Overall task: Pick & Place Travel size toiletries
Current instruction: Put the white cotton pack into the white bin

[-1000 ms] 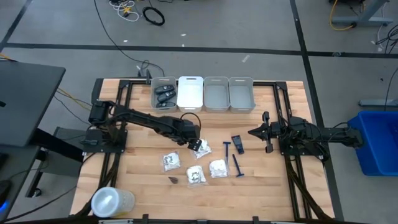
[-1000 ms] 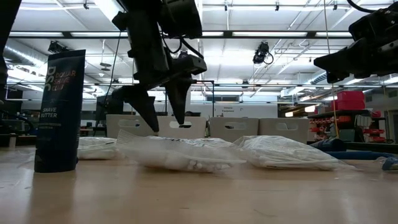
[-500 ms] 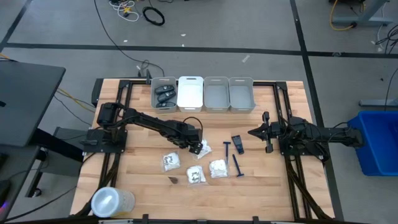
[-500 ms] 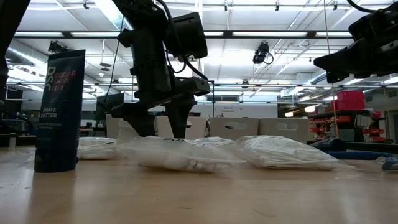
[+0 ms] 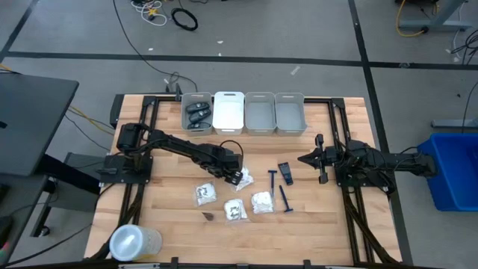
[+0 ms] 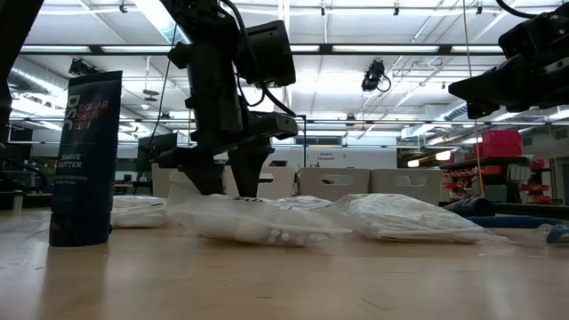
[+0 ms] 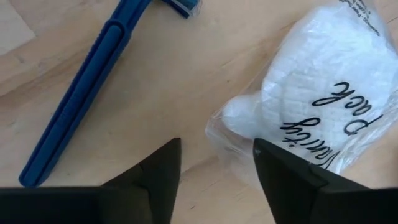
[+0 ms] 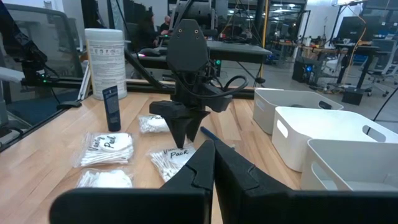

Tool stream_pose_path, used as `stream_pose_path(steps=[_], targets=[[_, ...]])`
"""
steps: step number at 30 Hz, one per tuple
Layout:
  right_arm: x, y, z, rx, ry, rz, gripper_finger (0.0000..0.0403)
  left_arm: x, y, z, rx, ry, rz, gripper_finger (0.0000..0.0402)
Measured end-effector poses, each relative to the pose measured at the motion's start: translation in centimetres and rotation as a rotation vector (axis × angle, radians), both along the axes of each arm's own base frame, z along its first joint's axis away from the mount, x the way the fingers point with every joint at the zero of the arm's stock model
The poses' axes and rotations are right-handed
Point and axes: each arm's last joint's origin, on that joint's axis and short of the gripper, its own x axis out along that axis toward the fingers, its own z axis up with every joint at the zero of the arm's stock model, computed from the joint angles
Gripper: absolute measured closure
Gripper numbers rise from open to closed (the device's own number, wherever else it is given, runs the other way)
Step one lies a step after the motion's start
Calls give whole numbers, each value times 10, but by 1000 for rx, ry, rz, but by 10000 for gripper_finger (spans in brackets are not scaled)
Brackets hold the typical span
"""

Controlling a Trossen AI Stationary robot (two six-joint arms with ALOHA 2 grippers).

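Mid-worktop, left gripper [image 5: 237, 176] is lowered jaws-apart at a white packet [image 7: 323, 99] beside a blue razor [image 7: 87, 93]; I'd centre on the packet before closing; right gripper [image 5: 304, 159] is waiting closed.

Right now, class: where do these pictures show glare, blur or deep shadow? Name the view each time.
Low view: ceiling lights flare brightly and the left arm's gripper reads as a dark silhouette, while the near table is soft. Left wrist view: the white packet is washed out, though its print is legible. High view: lighting is even, shadows faint.
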Motion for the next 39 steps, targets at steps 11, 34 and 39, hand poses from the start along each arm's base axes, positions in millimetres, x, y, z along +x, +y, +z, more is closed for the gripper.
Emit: stream_pose_path(steps=[11, 34, 39], targets=[[0, 0, 0, 0, 0, 0, 389, 3, 0, 0, 20, -33, -39, 257], [0, 0, 0, 0, 0, 0, 389, 5, 1, 0, 80, -50, -71, 343], [0, 0, 0, 0, 0, 0, 389, 5, 1, 1, 84, -50, -81, 363]])
